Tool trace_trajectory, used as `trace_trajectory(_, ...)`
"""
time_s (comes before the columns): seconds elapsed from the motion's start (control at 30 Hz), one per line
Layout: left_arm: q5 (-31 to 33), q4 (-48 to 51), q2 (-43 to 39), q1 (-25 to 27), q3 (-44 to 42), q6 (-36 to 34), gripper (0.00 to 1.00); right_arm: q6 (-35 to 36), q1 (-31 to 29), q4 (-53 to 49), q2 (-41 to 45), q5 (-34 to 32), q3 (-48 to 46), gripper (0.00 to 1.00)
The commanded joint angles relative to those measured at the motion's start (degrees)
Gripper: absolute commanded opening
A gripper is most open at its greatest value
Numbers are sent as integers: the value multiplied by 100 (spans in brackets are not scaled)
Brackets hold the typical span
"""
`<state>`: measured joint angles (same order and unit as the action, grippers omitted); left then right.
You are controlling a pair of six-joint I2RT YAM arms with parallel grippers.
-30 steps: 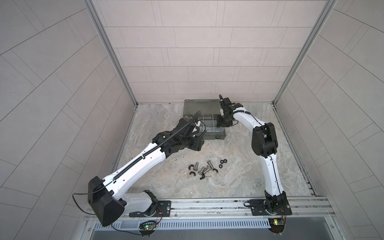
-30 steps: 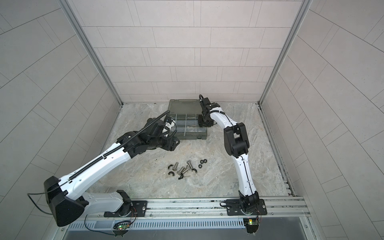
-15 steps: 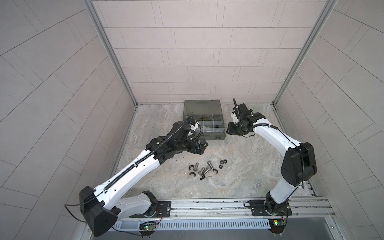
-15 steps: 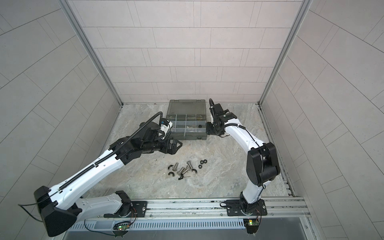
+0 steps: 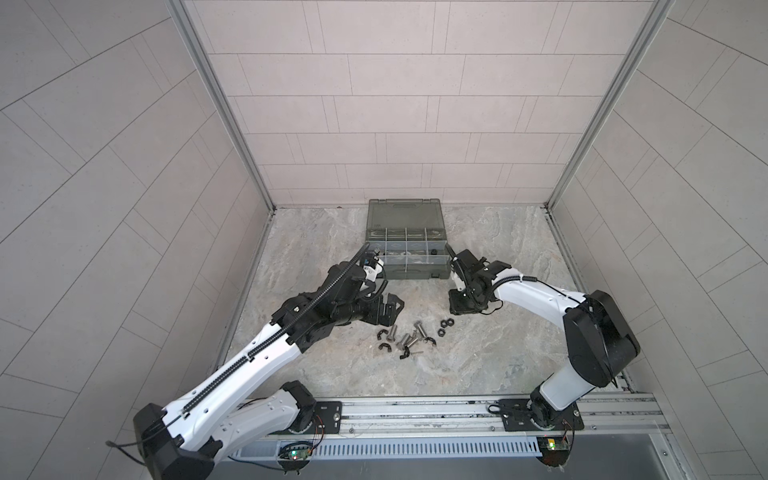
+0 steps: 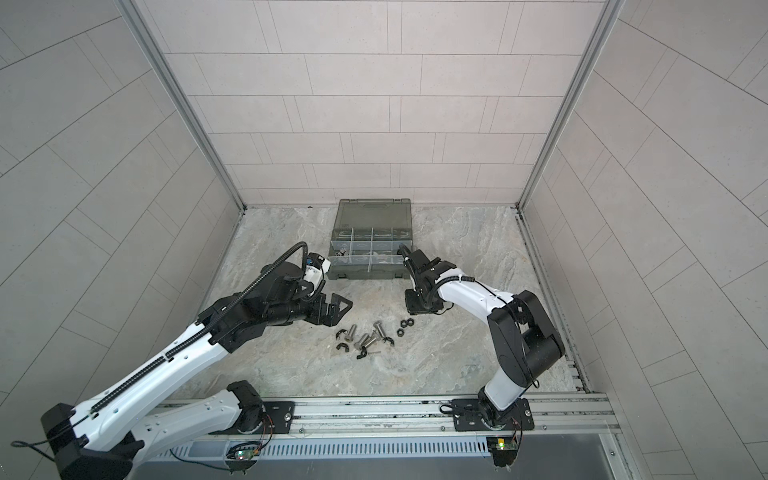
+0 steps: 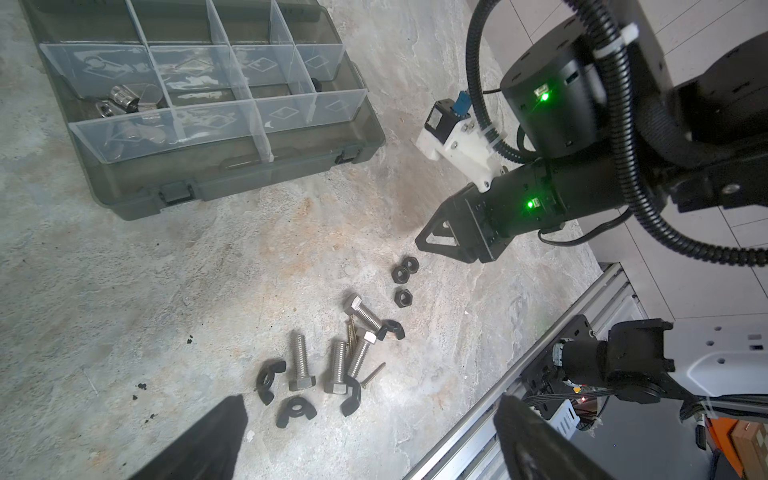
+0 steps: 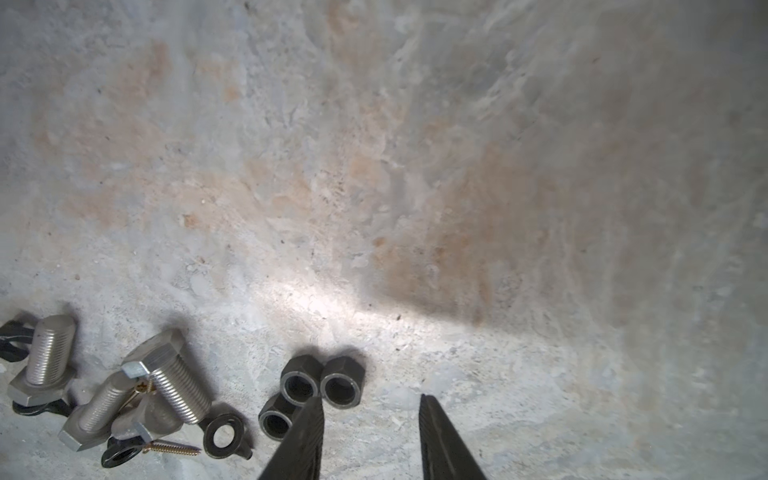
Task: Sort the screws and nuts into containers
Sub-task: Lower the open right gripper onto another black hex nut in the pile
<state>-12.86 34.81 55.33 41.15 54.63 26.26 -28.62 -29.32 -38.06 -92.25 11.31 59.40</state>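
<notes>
**Both grippers open beside the pile**

My left gripper (image 5: 392, 310) hangs wide open and empty, up-left of the screws (image 5: 409, 337) at centre frame in both top views. My right gripper (image 8: 370, 398) is parted with nothing between its jaws, its tips just beside the black nuts (image 8: 321, 382). The containers (image 5: 405, 272) sit above, near the back wall. Bare worktop (image 5: 498, 340) opens right and below.

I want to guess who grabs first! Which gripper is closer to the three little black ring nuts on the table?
Right. The right gripper hangs open just beside the black nuts. The left gripper is farther off, on the other side of the silver bolts.
</notes>
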Motion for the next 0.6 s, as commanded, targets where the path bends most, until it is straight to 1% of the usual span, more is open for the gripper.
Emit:
trace_trajectory(0.0,114,149,-178,-18,-124,111,100,-135,-118,164,80,-184,-150,40)
trace_trajectory(0.27,229,272,-444,-19,-298,154,100,-202,-261,377,-52,-208,-397,40)
trace_trajectory(0.57,264,263,-474,-19,-350,204,100,-192,-279,515,-255,-167,-457,40)
